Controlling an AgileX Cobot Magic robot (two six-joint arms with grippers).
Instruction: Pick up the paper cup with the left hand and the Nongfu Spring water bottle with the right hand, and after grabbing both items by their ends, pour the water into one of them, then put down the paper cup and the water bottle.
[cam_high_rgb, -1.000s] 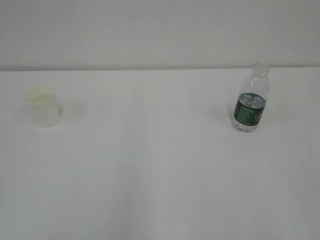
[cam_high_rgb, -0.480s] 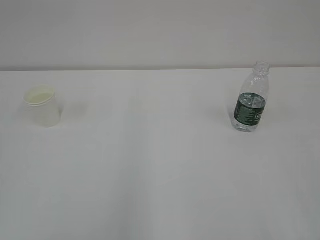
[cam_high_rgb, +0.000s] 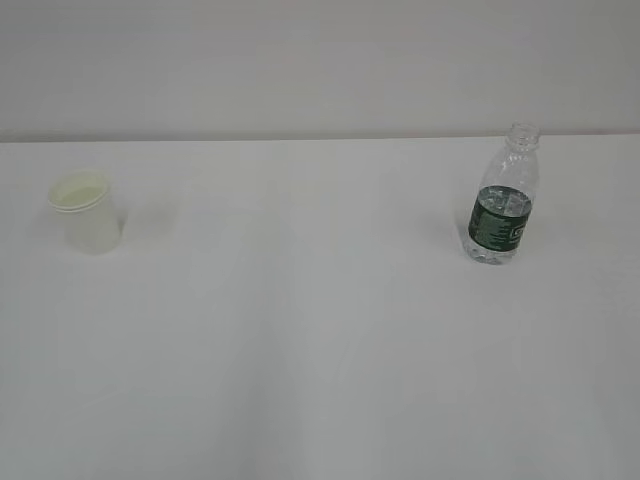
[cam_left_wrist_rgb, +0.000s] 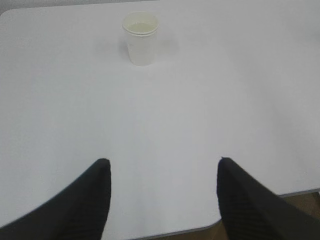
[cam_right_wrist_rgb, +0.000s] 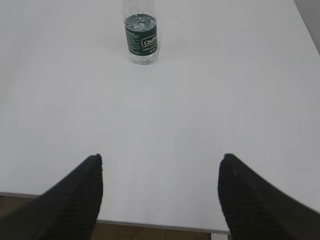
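Note:
The white paper cup (cam_high_rgb: 88, 214) stands upright at the left of the white table, its cream inside showing; the left wrist view has the paper cup (cam_left_wrist_rgb: 141, 38) far ahead. My left gripper (cam_left_wrist_rgb: 162, 162) hangs open over the table's near edge, nothing between its black fingers. The Nongfu Spring water bottle (cam_high_rgb: 502, 199) stands upright at the right, capless, green label round its middle, water inside. In the right wrist view the bottle (cam_right_wrist_rgb: 141, 37) is far ahead of my right gripper (cam_right_wrist_rgb: 162, 159), which is open and empty. Neither arm shows in the exterior view.
The white table (cam_high_rgb: 320, 330) runs back to a pale wall. Its near edge (cam_left_wrist_rgb: 175, 231) lies just under the left fingers, and the near edge (cam_right_wrist_rgb: 160, 226) shows below the right fingers, with brown floor beyond.

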